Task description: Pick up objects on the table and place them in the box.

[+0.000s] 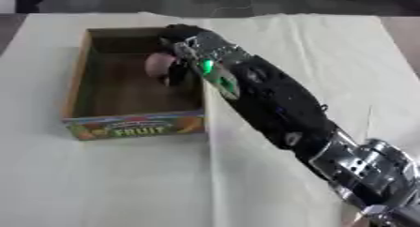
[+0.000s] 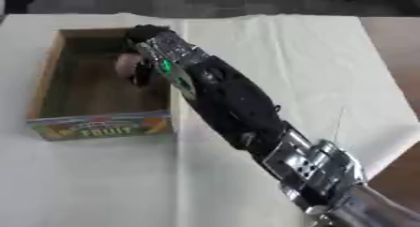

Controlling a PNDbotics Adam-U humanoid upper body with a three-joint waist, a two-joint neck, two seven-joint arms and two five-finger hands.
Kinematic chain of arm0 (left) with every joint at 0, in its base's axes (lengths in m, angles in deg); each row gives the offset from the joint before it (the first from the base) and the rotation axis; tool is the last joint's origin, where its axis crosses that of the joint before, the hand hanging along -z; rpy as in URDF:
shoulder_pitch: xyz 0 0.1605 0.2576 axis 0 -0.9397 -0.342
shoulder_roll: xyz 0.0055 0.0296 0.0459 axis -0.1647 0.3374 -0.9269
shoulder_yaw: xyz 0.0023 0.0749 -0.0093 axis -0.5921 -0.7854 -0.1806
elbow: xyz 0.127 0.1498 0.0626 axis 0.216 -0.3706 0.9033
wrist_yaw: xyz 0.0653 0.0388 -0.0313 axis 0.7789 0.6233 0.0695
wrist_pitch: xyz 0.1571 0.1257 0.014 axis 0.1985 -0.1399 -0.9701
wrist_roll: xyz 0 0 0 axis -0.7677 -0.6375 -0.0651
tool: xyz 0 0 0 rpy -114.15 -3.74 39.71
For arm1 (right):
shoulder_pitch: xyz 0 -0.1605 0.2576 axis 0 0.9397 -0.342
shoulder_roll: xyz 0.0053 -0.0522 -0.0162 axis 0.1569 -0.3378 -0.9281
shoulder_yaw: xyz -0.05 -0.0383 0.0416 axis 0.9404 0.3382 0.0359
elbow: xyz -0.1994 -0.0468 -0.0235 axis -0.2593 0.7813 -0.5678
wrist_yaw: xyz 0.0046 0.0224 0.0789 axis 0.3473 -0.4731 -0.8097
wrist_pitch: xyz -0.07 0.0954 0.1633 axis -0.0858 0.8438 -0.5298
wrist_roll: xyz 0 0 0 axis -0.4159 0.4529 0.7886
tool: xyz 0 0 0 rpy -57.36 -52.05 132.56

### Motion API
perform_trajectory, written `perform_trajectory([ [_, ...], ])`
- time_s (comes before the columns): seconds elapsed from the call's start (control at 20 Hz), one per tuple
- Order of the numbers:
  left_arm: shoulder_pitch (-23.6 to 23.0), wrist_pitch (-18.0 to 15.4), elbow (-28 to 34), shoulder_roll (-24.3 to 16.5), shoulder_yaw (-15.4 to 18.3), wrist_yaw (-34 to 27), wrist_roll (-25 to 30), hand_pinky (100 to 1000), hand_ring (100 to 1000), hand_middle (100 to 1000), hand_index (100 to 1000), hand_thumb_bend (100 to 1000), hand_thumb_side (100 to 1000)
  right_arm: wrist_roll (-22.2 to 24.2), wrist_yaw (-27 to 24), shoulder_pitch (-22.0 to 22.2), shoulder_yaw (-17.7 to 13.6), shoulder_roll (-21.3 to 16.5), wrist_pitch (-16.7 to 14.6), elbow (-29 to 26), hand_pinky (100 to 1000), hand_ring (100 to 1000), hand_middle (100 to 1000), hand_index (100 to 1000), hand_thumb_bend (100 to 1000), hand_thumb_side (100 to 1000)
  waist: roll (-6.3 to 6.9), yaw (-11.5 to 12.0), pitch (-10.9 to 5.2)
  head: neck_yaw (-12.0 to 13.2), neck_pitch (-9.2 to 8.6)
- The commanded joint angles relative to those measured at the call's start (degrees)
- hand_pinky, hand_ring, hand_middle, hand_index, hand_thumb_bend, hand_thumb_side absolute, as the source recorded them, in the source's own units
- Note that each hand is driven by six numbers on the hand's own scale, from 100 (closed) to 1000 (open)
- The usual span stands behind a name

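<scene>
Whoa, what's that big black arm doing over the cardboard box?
The robot's right arm reaches in from the lower right across the white table and over a cardboard fruit box. Its right hand is inside the box, fingers curled round a roundish pinkish-brown object that hangs above the box floor. It looks set to drop it there. The box otherwise looks bare, and the left hand is out of sight.
</scene>
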Motion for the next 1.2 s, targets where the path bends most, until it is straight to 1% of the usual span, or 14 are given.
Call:
perform_trajectory([
  [0.05, 0.65, 0.03, 1.1, -0.54, -0.05, -0.07, 0.14, 709, 632, 609, 821, 100, 612, 1.03, -0.59, -1.0, -0.6, -0.1, -0.78, 0.02, 688, 761, 571, 710, 262, 145, 0.21, 0.18, -0.97, 0.31, -0.75],
  [0.1, 0.66, 0.04, 1.1, -0.53, -0.04, -0.05, 0.14, 709, 632, 609, 821, 100, 612, 1.26, -0.57, -0.96, -0.67, -0.08, -0.93, 0.16, 692, 770, 596, 748, 271, 144, 0.21, 0.2, -0.94, 0.34, -0.78],
  [0.15, 0.66, 0.04, 1.1, -0.52, -0.04, -0.04, 0.13, 709, 632, 609, 821, 100, 612, 1.49, -0.56, -0.92, -0.74, -0.06, -1.08, 0.31, 695, 775, 611, 766, 275, 142, 0.21, 0.22, -0.92, 0.36, -0.79],
  [0.2, 0.66, 0.04, 1.1, -0.52, -0.03, -0.03, 0.13, 709, 632, 609, 821, 100, 612, 1.81, -0.6, -0.88, -0.78, -0.03, -1.28, 0.46, 705, 790, 658, 807, 294, 136, 0.2, 0.23, -0.9, 0.39, -0.8],
  [0.3, 0.64, 0.05, 1.1, -0.51, -0.01, -0.03, 0.11, 709, 632, 609, 821, 100, 612, 2.67, -0.87, -0.87, -0.88, -0.05, -1.82, 0.55, 710, 799, 694, 846, 310, 130, 0.19, 0.22, -0.91, 0.48, -0.82],
  [0.45, 0.66, 0.07, 1.1, -0.52, -0.01, -0.05, 0.1, 709, 632, 609, 821, 100, 612, 3.3, -0.74, -1.01, -0.96, -0.26, -1.89, 0.14, 717, 809, 719, 877, 338, 115, 0.15, 0.18, -0.97, 0.65, -0.89],
  [0.55, 0.62, 0.11, 1.1, -0.52, 0.0, -0.05, 0.11, 710, 632, 609, 821, 100, 612, 3.78, -0.55, -1.09, -0.97, -0.37, -1.85, -0.07, 721, 814, 729, 886, 363, 100, 0.13, 0.16, -1.02, 0.73, -0.93],
  [0.7, 0.59, 0.15, 1.1, -0.53, 0.02, -0.05, 0.09, 710, 632, 609, 821, 100, 611, 4.68, -0.28, -1.18, -0.97, -0.52, -1.81, -0.38, 726, 820, 745, 895, 410, 100, 0.14, 0.15, -1.11, 0.82, -0.94],
  [1.0, 0.54, 0.15, 1.1, -0.58, 0.02, -0.15, 0.09, 710, 632, 609, 821, 100, 611, 5.79, 0.38, -1.58, -0.91, -0.83, -1.37, -1.78, 731, 826, 760, 903, 393, 100, 0.2, 0.22, -1.37, 0.89, -0.93],
  [1.2, 0.48, 0.13, 1.1, -0.64, 0.05, -0.24, 0.06, 710, 632, 609, 821, 100, 610, 6.32, -0.21, -1.91, -0.96, -1.23, -0.83, -3.61, 734, 830, 767, 906, 383, 100, 0.27, 0.14, -1.6, 0.97, -0.85],
])
